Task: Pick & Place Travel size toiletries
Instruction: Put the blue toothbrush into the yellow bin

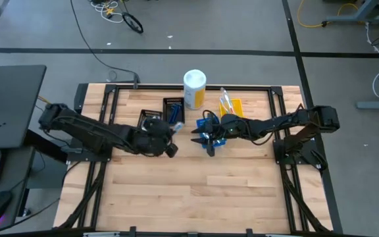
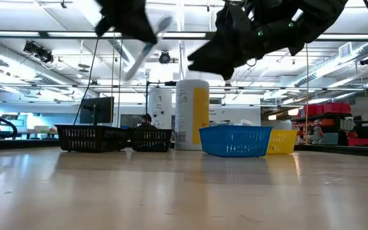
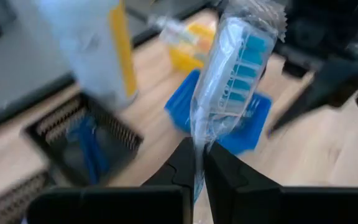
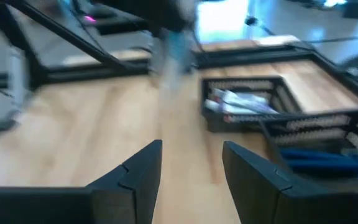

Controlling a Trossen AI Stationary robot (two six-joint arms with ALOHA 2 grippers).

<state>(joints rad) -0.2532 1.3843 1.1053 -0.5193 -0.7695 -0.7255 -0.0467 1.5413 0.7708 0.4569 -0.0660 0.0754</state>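
My left gripper [image 3: 199, 149] is shut on a toothbrush in a clear wrapper [image 3: 229, 74], whose light-blue bristles show. In the low view the toothbrush [image 2: 147, 48] is high above the table, under my left gripper [image 2: 123, 16]. From above, that gripper [image 1: 171, 150] is just near of the black trays. My right gripper [image 1: 206, 141] stands open above the table beside the blue tray [image 1: 209, 125], with nothing between its fingers [image 4: 191, 155]. One black tray [image 4: 241, 102] holds white tubes, and another [image 4: 328, 158] holds dark blue razors. My left gripper pinches the wrapped toothbrush between its two fingers at the handle part [image 3: 197, 134], below the head. The bristle head [image 3: 241, 62] sticks out past the fingertips. The toothbrush is lifted clear of the table and tilted.
The large white-and-yellow canister [image 1: 195, 89] stands at the far middle. The two black trays [image 1: 163, 117] lie left of it, and the blue tray and a yellow tray [image 1: 234, 108] lie right of it. The near half of the wooden table [image 1: 189, 191] is bare.
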